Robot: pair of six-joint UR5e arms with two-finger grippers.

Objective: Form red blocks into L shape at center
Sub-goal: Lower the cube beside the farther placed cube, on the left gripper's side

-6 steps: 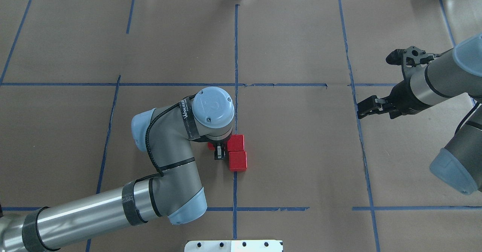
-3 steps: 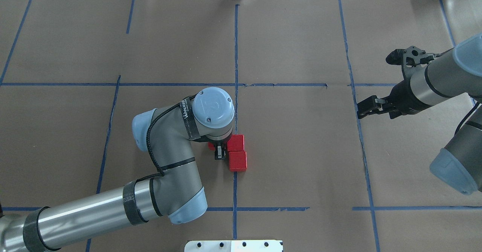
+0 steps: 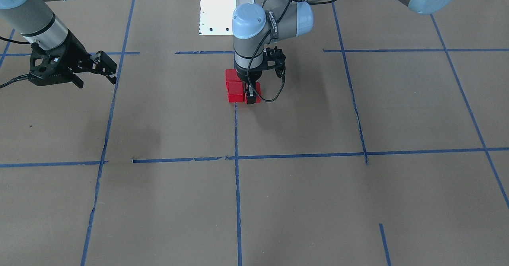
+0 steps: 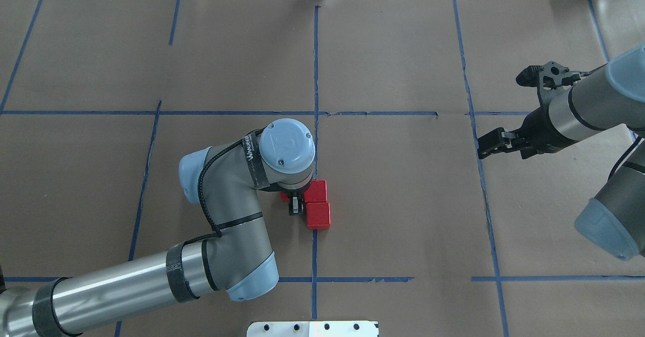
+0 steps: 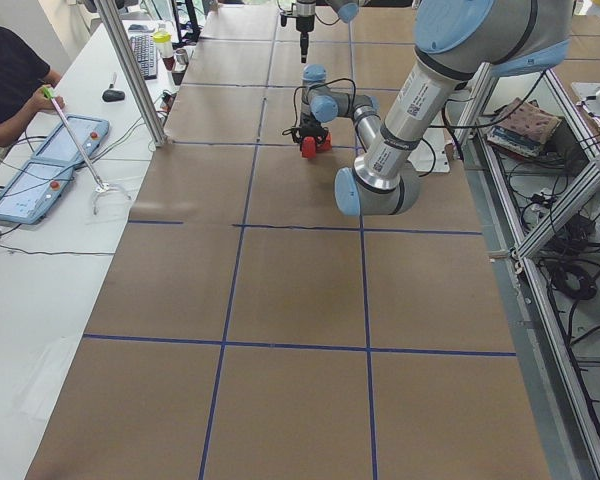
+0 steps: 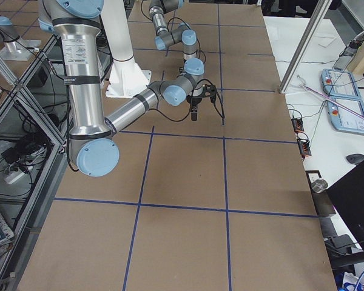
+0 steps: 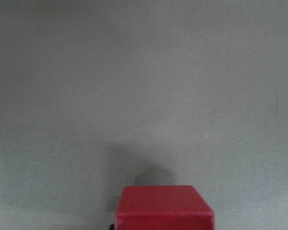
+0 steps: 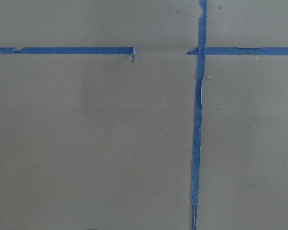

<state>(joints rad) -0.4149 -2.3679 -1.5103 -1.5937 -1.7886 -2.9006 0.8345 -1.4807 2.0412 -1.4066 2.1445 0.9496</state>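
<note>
Item 1, brown paper worktop point(image 4: 403, 201): marked in a grid of blue tape. The middle tape line point(image 4: 316, 65) runs top to bottom through the centre of the overhead view, down toward a white base plate point(image 4: 312, 328) at the lower edge.

Item 2, first red block point(image 4: 316, 191): lies on the middle tape line, just below frame centre.

Item 3, second red block point(image 4: 318, 215): directly below the first in the overhead view, touching it.

Item 4, third red block point(image 4: 283, 194): just left of the first and mostly hidden under the wrist. Contact with the first cannot be told.

Item 5, left end effector point(image 4: 294, 206): points straight down, pinching the third red block, which fills the lower centre of its wrist view.

Item 6, right end effector point(image 4: 486, 144): at centre right, well apart from the blocks, raised over a tape line. Its fingers are wide open, holding nothing.
</note>
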